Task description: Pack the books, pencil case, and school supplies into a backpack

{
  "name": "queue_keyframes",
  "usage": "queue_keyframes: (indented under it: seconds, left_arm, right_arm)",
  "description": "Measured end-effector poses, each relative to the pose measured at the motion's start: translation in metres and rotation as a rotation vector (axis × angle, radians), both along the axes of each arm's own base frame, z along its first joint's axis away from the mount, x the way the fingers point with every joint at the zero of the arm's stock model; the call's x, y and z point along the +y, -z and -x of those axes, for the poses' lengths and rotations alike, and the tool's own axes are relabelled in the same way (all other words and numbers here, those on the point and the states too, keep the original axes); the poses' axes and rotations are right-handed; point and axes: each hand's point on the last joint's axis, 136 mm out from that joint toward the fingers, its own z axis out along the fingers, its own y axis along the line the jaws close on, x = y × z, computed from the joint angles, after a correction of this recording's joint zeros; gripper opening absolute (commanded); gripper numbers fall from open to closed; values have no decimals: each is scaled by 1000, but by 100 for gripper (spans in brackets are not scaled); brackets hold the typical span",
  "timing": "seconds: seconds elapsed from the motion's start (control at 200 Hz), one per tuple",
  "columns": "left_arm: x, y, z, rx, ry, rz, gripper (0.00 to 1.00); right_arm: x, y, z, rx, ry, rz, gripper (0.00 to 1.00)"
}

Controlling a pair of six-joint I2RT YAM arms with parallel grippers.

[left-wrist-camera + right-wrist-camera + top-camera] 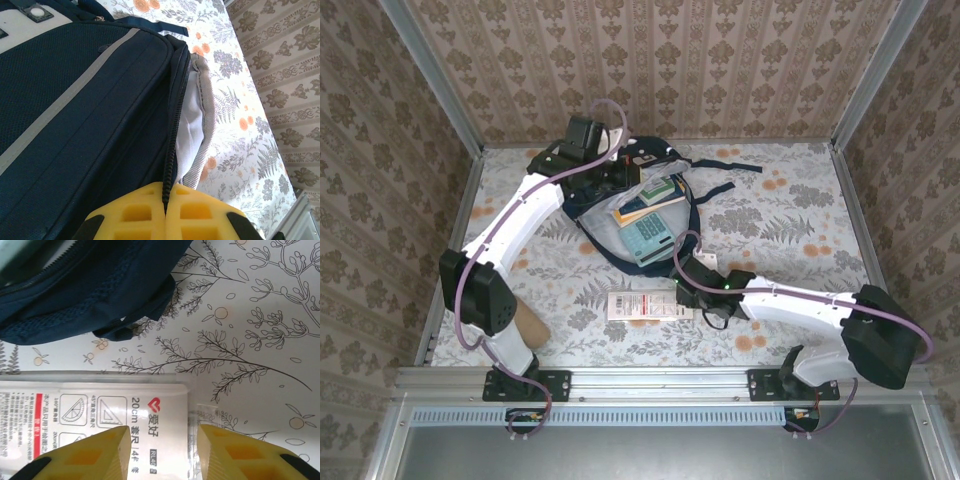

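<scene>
The navy backpack point(608, 254) lies open at mid-table. Inside it are the light blue calculator point(648, 238), an orange-yellow book point(631, 214) and a small green book point(660, 189). My left gripper point(618, 172) is at the bag's far rim, shut on the zipper edge point(172, 150) of the backpack point(75, 125). A white card pack with red print point(638, 306) lies flat on the table in front of the bag. My right gripper point(165, 450) is open, its fingers standing either side of the right end of the card pack point(100, 405). The tan pencil case point(530, 324) lies beside the left arm's base.
The table has a floral cloth point(790, 215) and metal rails along its sides. A dark strap point(725, 166) trails from the backpack to the right. The bag's navy bottom edge point(90, 285) is just beyond the card pack.
</scene>
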Motion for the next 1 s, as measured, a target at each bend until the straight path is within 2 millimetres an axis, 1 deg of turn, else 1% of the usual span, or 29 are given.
queue_keyframes:
  seconds: [0.08, 0.235, 0.29, 0.32, 0.465, 0.555, 0.62, 0.655, 0.73, 0.77, 0.995]
  left_arm:
    - [-1, 1, 0, 2, 2, 0, 0]
    - [-1, 1, 0, 3, 3, 1, 0]
    - [-1, 1, 0, 3, 3, 0, 0]
    - [-1, 1, 0, 2, 3, 0, 0]
    - [-1, 1, 0, 2, 3, 0, 0]
    - [-1, 1, 0, 2, 3, 0, 0]
    - [-1, 1, 0, 2, 3, 0, 0]
    - [-1, 1, 0, 3, 3, 0, 0]
    - [-1, 1, 0, 2, 3, 0, 0]
    - [-1, 1, 0, 2, 3, 0, 0]
    - [-1, 1, 0, 3, 3, 0, 0]
  right_arm:
    - [-1, 10, 1, 25, -4, 19, 42]
    - [-4, 39, 8, 101, -14, 89, 47]
    - [-5, 48, 11, 123, -18, 113, 47]
    - [-6, 50, 11, 126, -18, 123, 47]
    - [0, 50, 11, 120, -28, 135, 46]
    - [2, 51, 11, 114, -31, 152, 32]
    - [7, 51, 10, 108, -33, 148, 15]
    - [10, 50, 9, 101, -28, 140, 10]
    - [10, 49, 9, 97, -15, 134, 7]
    - [11, 49, 9, 96, -12, 132, 0]
    - [9, 42, 12, 90, -6, 105, 0]
